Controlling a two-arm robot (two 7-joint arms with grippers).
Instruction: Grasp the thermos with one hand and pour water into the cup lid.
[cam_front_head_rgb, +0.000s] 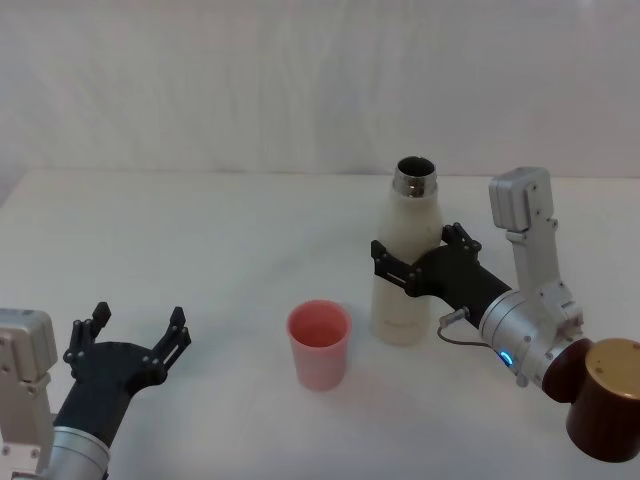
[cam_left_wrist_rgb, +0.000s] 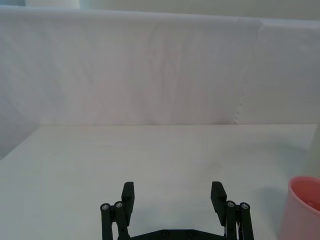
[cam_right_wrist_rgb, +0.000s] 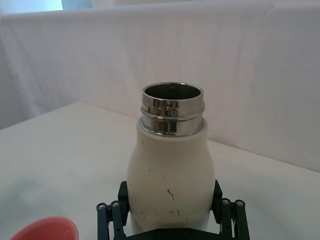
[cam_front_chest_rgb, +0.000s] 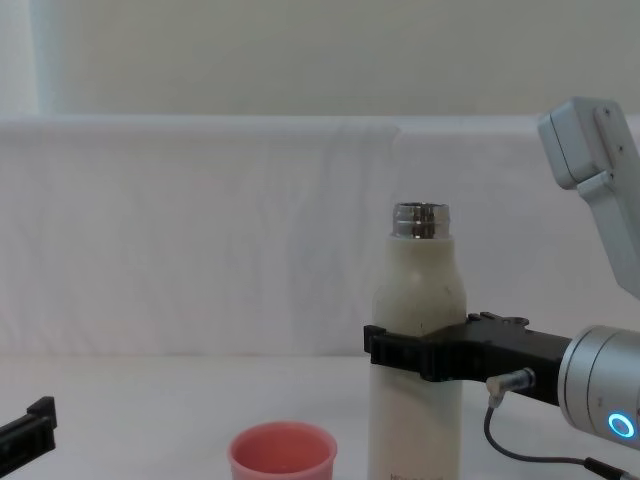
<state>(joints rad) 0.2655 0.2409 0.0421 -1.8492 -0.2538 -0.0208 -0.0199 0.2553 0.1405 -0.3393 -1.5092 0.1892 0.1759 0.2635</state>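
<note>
White table (cam_front_head_rgb: 200, 230) carries the upright thermos (cam_front_head_rgb: 408, 260), right gripper (cam_front_head_rgb: 415, 258) clamped around its body; its faint lettering is unreadable. Pink cup lid (cam_front_head_rgb: 320, 343) stands just beside. Left gripper (cam_front_head_rgb: 135, 335) rests spread, empty.

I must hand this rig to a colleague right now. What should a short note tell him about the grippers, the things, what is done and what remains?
Right gripper: fingers on both sides of the thermos, around its middle; whether they already press on it I cannot tell. Thermos stands upright on the table, neck open, no cap on.
Left gripper: open, holding nothing, low at the robot's left, apart from the things.
Cup lid: upright on the table, beside the thermos toward the robot's left, not touching it.
Done: reach to the thermos.
Left: secure the grasp, lift, tilt the neck over the cup lid, pour.
</note>
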